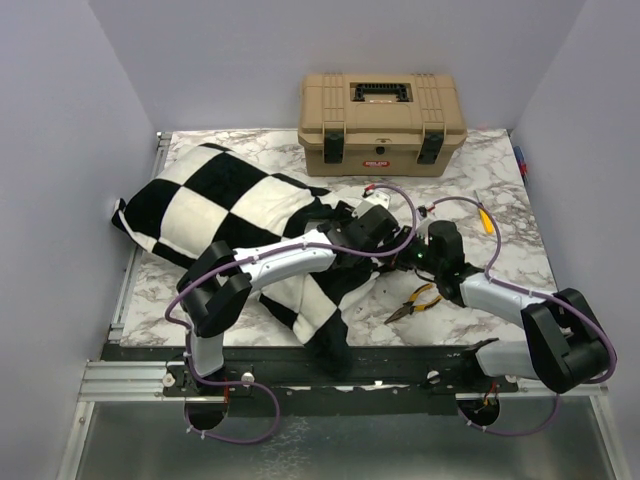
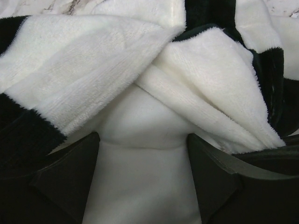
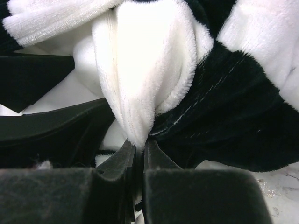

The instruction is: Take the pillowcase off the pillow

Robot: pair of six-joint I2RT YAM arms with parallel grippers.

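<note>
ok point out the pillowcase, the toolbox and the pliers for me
pillowcase (image 1: pixel 215 195), top external view, on a black square.
toolbox (image 1: pixel 381 122), top external view, on its lid.
pliers (image 1: pixel 414 301), top external view, on the handles.

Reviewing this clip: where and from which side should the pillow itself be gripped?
Grip the smooth white pillow end bulging from the pillowcase opening, coming straight in at the opening. The left hand brackets it, fingers open; the right hand pinches the case's hem.

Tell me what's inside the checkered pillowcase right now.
The left wrist view shows smooth plain white pillow bulging out of the pillowcase opening, between the left gripper's fingers. From above, the checkered cover hides the rest, so how much pillow remains inside cannot be seen.
</note>
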